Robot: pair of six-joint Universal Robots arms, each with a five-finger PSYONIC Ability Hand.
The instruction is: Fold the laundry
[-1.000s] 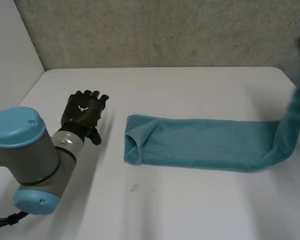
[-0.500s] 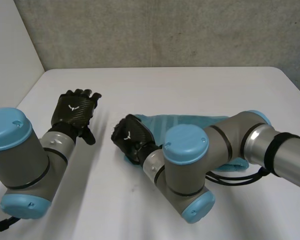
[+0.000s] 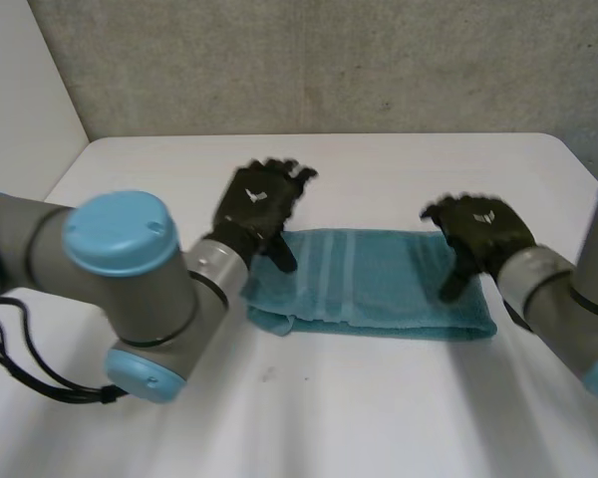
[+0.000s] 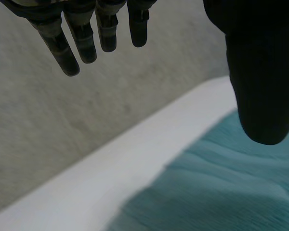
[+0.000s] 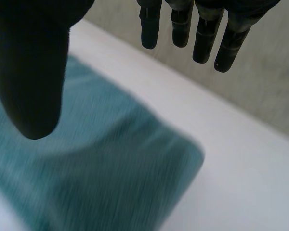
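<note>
Lab-like test cell: bare white table, grey wall.

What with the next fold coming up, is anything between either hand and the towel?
Nothing visible. The open left hand is over one end of the towel, the open right hand over the other.

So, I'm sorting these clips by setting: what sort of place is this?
Likely a lab test bench, not a home: a white table, a plain grey wall behind it, and one teal towel laid out.
</note>
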